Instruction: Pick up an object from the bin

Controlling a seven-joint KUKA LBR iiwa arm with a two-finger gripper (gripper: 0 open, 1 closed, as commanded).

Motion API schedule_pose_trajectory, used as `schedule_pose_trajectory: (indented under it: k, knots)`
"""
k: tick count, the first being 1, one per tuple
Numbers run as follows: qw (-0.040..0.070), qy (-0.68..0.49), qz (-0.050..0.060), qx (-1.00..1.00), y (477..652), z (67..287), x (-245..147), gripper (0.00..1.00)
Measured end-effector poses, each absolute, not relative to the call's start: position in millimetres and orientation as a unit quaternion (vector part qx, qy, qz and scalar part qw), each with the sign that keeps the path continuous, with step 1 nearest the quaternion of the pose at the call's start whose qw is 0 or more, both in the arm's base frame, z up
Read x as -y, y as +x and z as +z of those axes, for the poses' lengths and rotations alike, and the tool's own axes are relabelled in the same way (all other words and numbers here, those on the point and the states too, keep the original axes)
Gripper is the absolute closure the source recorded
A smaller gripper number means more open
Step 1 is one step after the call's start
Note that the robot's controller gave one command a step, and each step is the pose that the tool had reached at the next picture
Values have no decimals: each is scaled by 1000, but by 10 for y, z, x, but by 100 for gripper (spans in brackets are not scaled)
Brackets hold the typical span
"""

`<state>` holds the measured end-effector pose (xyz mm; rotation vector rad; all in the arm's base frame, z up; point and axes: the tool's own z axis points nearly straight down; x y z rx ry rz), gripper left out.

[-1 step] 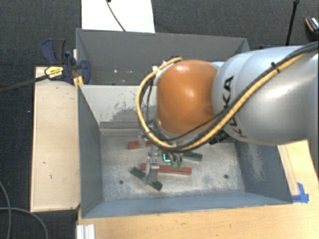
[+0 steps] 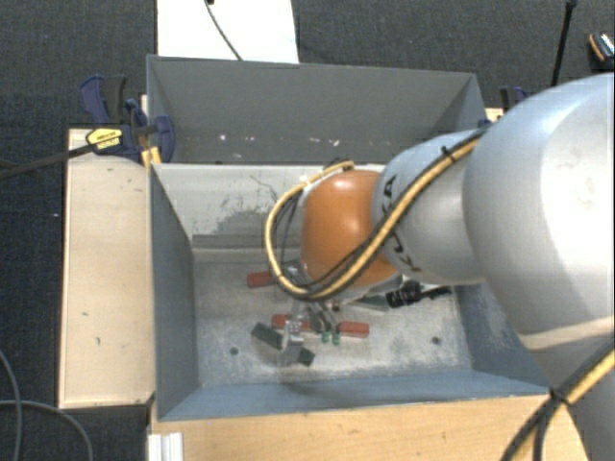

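My gripper (image 2: pixel 313 323) hangs low over the front middle of the bin floor, just under the arm's orange cover. Right below and beside it lie a small red-brown block (image 2: pixel 282 321) to its left and another flat red-brown piece (image 2: pixel 356 329) to its right. Two dark grey pieces sit close by, one (image 2: pixel 264 334) to the left and one (image 2: pixel 299 356) just in front of it. Whether anything is gripped cannot be told from this view.
A third red-brown piece (image 2: pixel 258 279) lies further back on the left. A black object with a green end (image 2: pixel 405 296) rests to the right, partly under the arm. The arm and its cables cover the bin's right half.
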<state>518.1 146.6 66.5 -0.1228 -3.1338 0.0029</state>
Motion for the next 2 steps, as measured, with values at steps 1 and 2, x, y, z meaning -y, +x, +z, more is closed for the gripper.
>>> schedule_pose_trajectory:
  k: [1, 2]
  knots:
    - [0, -41, -1, 999, 5192, 711, -1486, 100]
    - [-4, -12, -2, 1000, 4944, 2031, -1717, 100]
